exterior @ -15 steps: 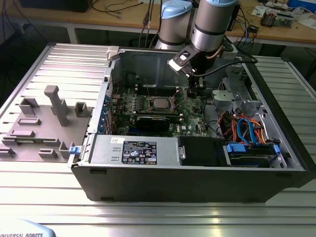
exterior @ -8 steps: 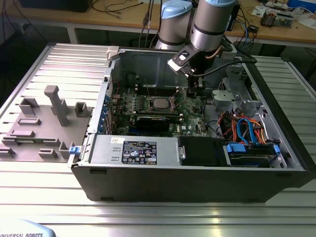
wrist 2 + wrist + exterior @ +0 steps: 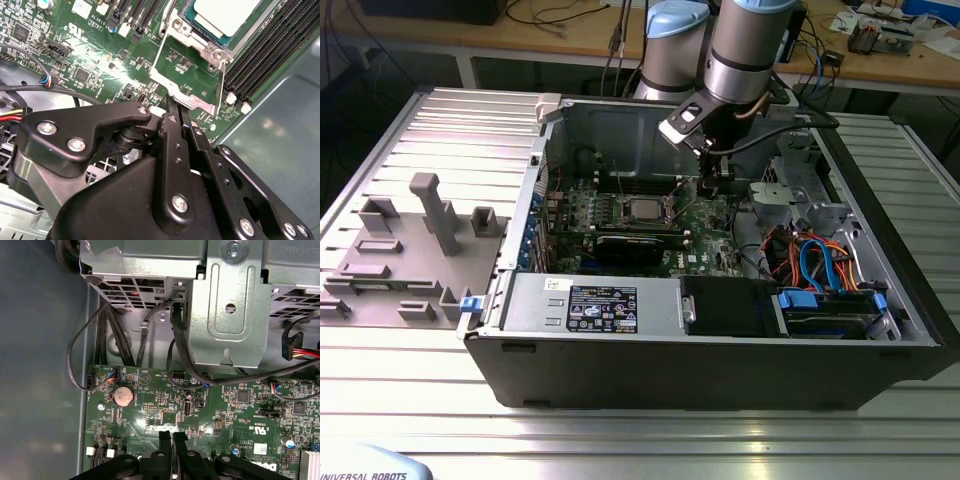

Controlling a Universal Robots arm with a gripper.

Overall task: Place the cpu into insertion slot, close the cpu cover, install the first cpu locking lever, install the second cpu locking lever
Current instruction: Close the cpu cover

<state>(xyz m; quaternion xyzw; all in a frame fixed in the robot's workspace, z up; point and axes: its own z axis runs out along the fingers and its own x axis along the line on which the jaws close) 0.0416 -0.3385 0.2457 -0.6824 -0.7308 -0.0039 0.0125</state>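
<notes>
A robotics lab: an opened computer case (image 3: 700, 360) on a ribbed metal table (image 3: 620, 440), a cable-strewn wooden workbench (image 3: 570, 35) behind.

cpu (image 3: 227, 12) in insertion slot (image 3: 206, 47), cpu cover (image 3: 187, 95) — beside

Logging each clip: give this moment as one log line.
cpu: in slot | cover: open | gripper: shut, tips at cover edge

The open computer case (image 3: 700, 370) sits on a ribbed metal table (image 3: 620, 440). Beside the case, on the exterior view's left, lies a grey fixture plate (image 3: 380, 270) with upright blocks. Inside the case, along its near wall, is a labelled silver power supply (image 3: 590, 305) — blue and orange cables (image 3: 815, 262) bunch towards the exterior view's right. A wooden bench (image 3: 570, 35) stands behind the case.
</notes>
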